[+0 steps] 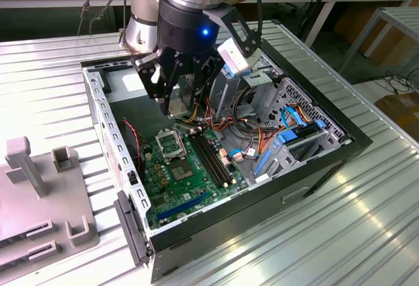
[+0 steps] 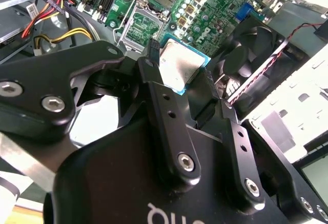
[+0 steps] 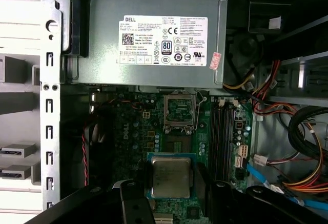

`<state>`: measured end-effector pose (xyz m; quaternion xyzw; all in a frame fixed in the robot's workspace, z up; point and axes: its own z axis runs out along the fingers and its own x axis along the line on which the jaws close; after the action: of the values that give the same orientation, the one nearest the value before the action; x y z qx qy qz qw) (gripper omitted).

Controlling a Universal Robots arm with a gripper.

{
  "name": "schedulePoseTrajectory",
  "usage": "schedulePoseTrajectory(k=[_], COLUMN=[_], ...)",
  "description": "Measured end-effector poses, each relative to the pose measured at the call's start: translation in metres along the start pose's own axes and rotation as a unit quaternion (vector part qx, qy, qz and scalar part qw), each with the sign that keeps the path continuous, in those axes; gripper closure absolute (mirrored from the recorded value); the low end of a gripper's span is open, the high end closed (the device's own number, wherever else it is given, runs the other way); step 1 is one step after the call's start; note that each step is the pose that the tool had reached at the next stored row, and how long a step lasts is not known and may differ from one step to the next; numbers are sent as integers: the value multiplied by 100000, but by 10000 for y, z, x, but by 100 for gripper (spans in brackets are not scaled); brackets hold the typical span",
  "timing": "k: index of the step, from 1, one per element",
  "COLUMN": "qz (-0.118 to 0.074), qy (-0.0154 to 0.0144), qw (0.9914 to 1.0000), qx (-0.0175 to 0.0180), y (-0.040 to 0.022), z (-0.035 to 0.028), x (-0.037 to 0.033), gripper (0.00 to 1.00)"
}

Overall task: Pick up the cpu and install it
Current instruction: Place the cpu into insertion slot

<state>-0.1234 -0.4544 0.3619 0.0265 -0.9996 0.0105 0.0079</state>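
Currently pinching the cpu (image 3: 170, 177) by two opposite edges, gripper (image 3: 171, 190) fingers closed on it, silver face showing in both wrist views, above the motherboard (image 3: 134, 131) and apart from the empty socket (image 3: 179, 112). White printed label (image 3: 165, 39) on the power supply (image 3: 102, 34). Cpu edges under the fingers hidden.

Exterior view oblique from above; both wrist views past tool (image 2: 177, 74) (image 3: 171, 185) onto motherboard (image 2: 205, 8) (image 3: 205, 131)

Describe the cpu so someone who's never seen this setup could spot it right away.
Find the open computer case on the metal table; the gripper hangs over its green motherboard. The cpu is the thin square it holds: silvery-grey face, narrow green rim, unlike the silver metal-framed socket on the board.
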Motion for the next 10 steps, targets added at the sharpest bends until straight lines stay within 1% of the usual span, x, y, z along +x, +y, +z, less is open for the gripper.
schedulePoseTrajectory(k=[1,2,3,5,7,8,9,10], qz=[3,2,6,2,16,17,11,19], qy=[6,10,38,53,58,61,55,57], qw=[100000,100000,100000,100000,100000,100000,100000,100000], qx=[-2,25,113,180,183,181,176,172], y=[-9,-12,-26,-29,-33,-34,-36,-36], z=[10,37,53,83,131,146,177,201], x=[-1,-17,-23,-48,-130,-153,-193,-212], gripper=[53,53,53,53,53,53,53,53])
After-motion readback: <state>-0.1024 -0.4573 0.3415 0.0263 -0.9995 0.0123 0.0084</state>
